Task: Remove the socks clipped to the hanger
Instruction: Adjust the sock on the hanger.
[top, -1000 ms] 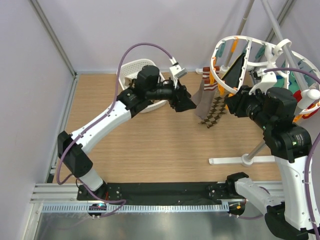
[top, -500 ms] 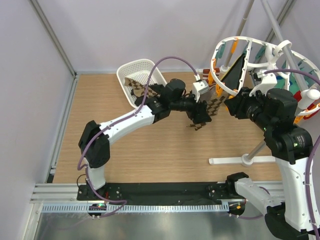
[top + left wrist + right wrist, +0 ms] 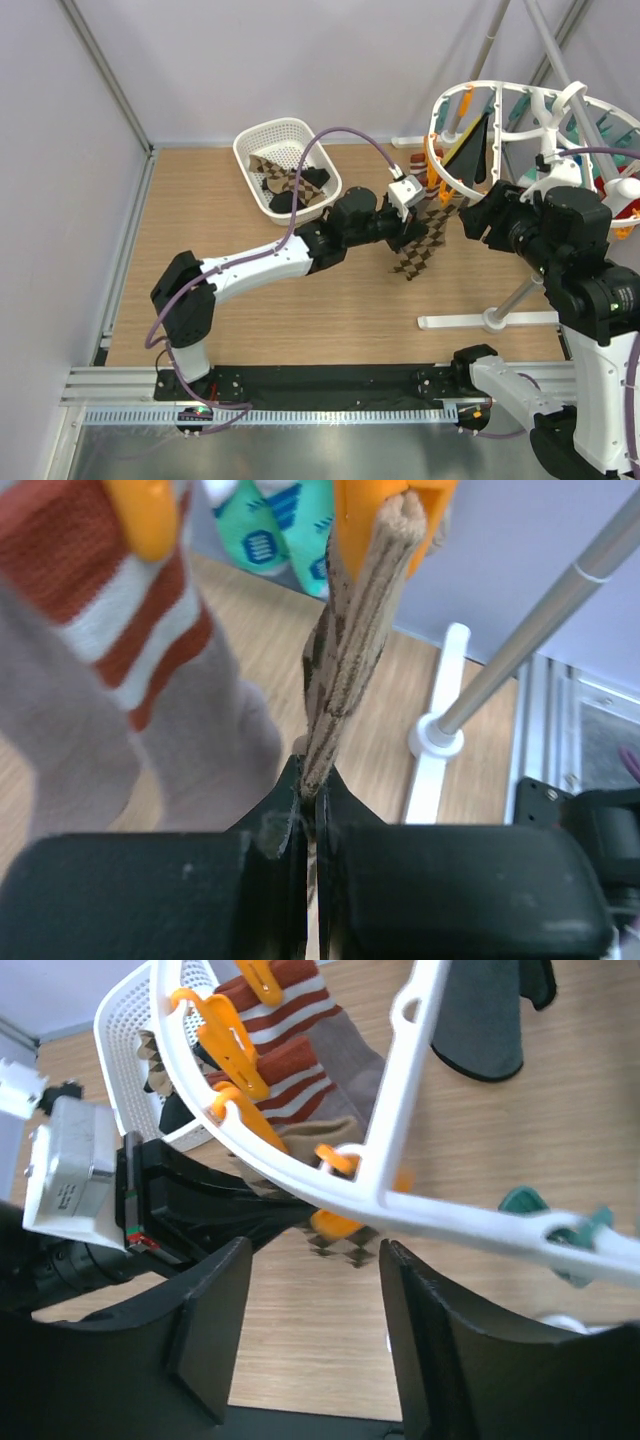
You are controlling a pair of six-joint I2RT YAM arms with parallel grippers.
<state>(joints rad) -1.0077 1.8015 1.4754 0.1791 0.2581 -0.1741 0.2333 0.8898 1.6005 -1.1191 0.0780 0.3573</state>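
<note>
- The table (image 3: pixel 250 300) carries a white basket (image 3: pixel 268 127) near its far edge.
- The hanger (image 3: pixel 497 84) hangs over the far right corner, with a black sock (image 3: pixel 480 150) clipped inside.
- Right gripper (image 3: pixel 310 1300) — jaws apart and empty, just beside the hanger's rim.
- Left gripper (image 3: pixel 311 798) — jaws clamped on the diamond-checked sock (image 3: pixel 350 650).
- An orange peg (image 3: pixel 395 510) grips that sock's cuff.

White basket (image 3: pixel 272 127) at far side of wood table (image 3: pixel 220 240). White stand base (image 3: pixel 455 322) on table at right, grey pole (image 3: pixel 515 300) rising from it. Black mat (image 3: pixel 330 385) and metal rail (image 3: pixel 300 415) along near edge.
</note>
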